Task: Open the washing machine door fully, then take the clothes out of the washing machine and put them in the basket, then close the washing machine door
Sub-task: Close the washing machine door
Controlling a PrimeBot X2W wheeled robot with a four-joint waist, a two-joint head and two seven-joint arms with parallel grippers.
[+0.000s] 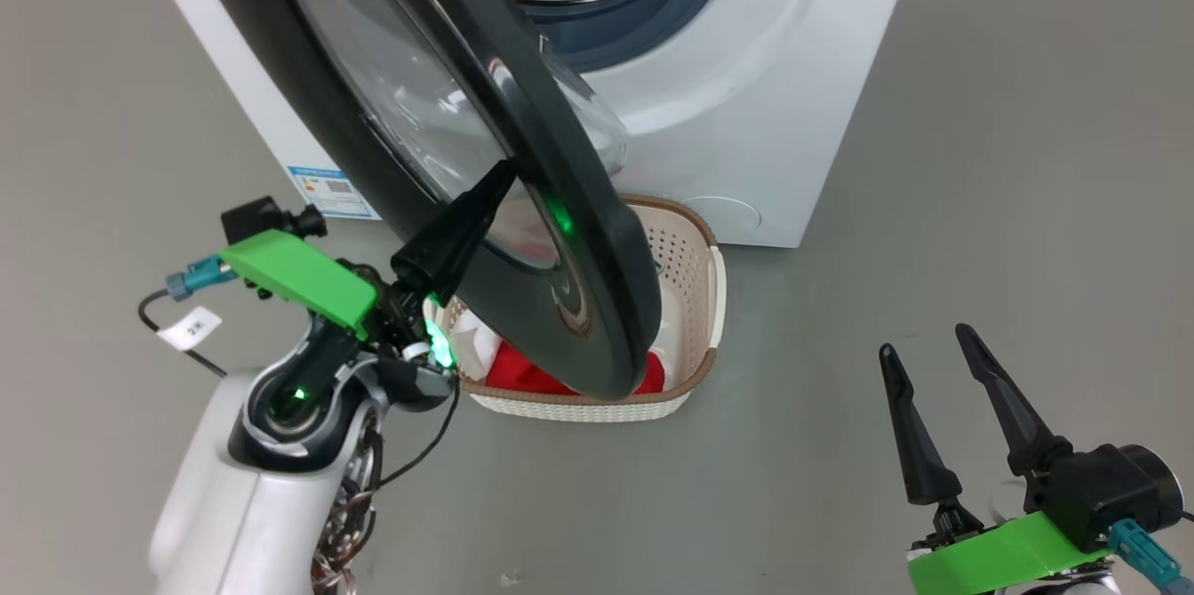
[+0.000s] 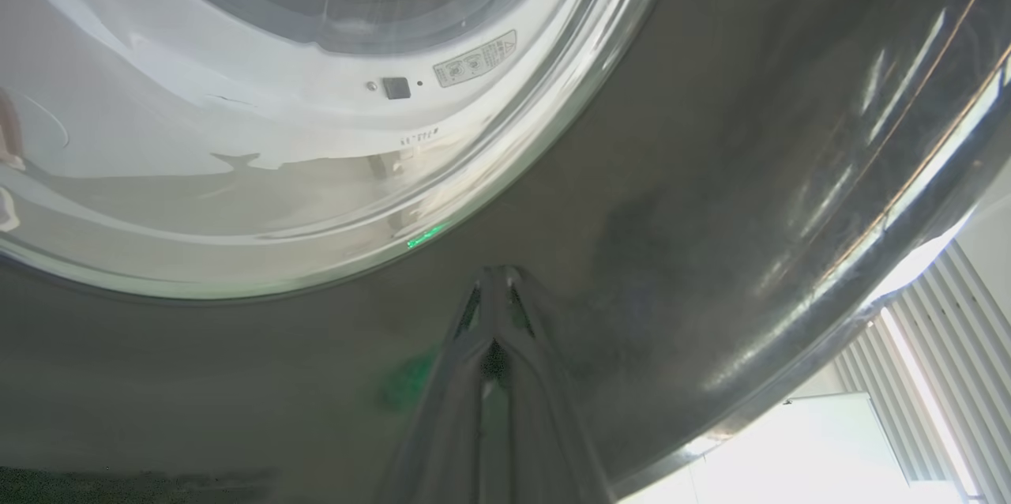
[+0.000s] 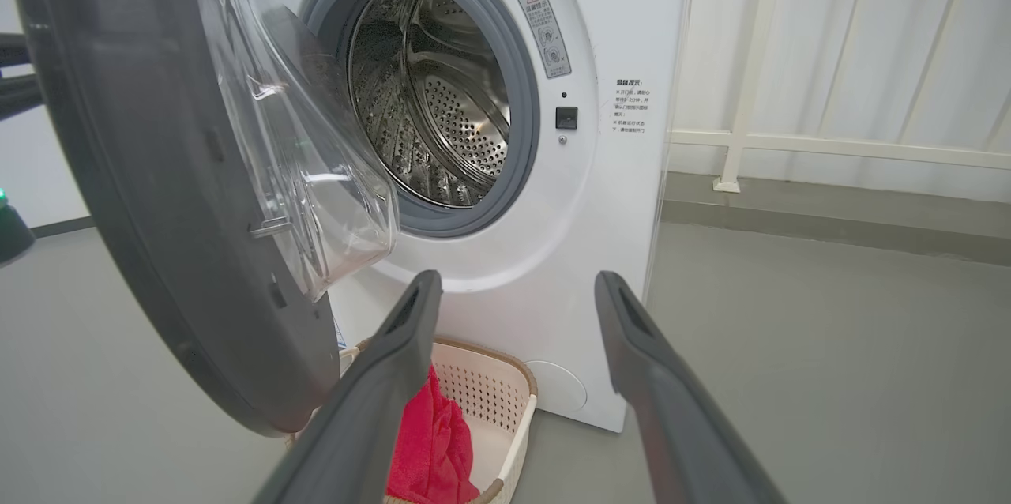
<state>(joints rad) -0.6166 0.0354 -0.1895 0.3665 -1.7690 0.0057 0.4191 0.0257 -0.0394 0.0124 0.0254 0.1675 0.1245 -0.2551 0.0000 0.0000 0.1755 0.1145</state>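
two long dark fingers of the right gripper stand nearest, spread wide with nothing between them, well apart from the machine. one left gripper has its fingers pressed together, holding nothing, tips against the outer face of the washing machine door, which stands partly open above the basket. that one basket sits on the floor just before the washing machine, and the clothes lie in it: red fabric with a white part, their number unclear. a blue label sticker low on the machine, a warning sticker with a red triangle and some printed lines are too small to read. the right wrist view gives the perforated drum and the door's glass bowl from the side; the left wrist view gives the door's black rim close up.
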